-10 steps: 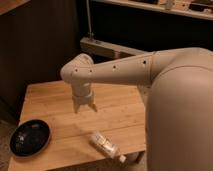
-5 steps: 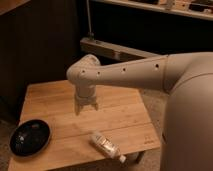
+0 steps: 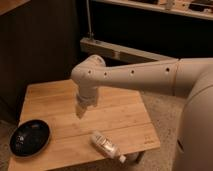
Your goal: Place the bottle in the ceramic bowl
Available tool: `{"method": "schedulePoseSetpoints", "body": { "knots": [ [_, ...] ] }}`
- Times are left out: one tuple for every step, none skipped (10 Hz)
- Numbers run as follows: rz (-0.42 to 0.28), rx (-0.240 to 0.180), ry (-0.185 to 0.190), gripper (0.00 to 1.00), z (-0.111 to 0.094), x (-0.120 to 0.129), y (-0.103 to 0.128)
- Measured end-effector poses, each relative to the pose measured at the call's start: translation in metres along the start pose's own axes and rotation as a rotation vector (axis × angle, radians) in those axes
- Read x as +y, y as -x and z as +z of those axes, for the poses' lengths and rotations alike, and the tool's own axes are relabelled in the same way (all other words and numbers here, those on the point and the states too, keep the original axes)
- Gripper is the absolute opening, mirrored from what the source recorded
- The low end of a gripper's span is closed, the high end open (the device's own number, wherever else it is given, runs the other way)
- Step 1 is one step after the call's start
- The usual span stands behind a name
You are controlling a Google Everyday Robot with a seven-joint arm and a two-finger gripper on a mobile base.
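Observation:
The small whitish bottle (image 3: pixel 105 145) lies on its side near the front right edge of the wooden table (image 3: pixel 60 100), cap pointing toward the right corner. The glossy black ceramic bowl (image 3: pixel 30 138) sits at the table's front left corner, with nothing in it. My gripper (image 3: pixel 81 111) hangs from the white arm over the middle of the table, above and slightly left of the bottle, and right of the bowl. It holds nothing that I can see.
The white arm (image 3: pixel 135 77) reaches in from the right across the table. A dark shelf unit with a pale rail (image 3: pixel 115 50) stands behind the table. Speckled floor lies to the right of the table.
The gripper has turned but stayed in about the same place. Bottle and bowl have not moved.

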Motion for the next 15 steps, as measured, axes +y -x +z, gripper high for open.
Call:
{"method": "schedulePoseSetpoints", "body": {
  "knots": [
    [-0.016, 0.000, 0.001, 0.65, 0.000, 0.001, 0.001],
    [-0.008, 0.003, -0.001, 0.65, 0.000, 0.001, 0.002],
    [0.017, 0.038, -0.007, 0.65, 0.004, 0.002, 0.006],
    [0.014, 0.076, -0.010, 0.65, 0.008, 0.007, 0.010],
    [0.014, 0.096, -0.009, 0.65, 0.011, 0.014, 0.012],
    [0.018, 0.112, -0.018, 0.65, 0.014, 0.017, 0.004],
    [0.012, 0.111, -0.015, 0.65, 0.016, 0.023, -0.002],
    [0.014, 0.105, -0.011, 0.65, 0.017, 0.027, -0.016],
    [0.025, 0.106, -0.012, 0.65, 0.017, 0.028, -0.037],
    [0.028, 0.099, -0.008, 0.65, 0.018, 0.031, -0.052],
    [0.039, 0.093, -0.006, 0.65, 0.019, 0.032, -0.069],
    [0.050, 0.091, -0.004, 0.65, 0.025, 0.032, -0.085],
    [0.056, 0.088, 0.002, 0.65, 0.034, 0.033, -0.096],
    [0.055, 0.084, 0.005, 0.65, 0.041, 0.034, -0.102],
    [0.056, 0.077, 0.013, 0.65, 0.049, 0.034, -0.107]
  ]
}}
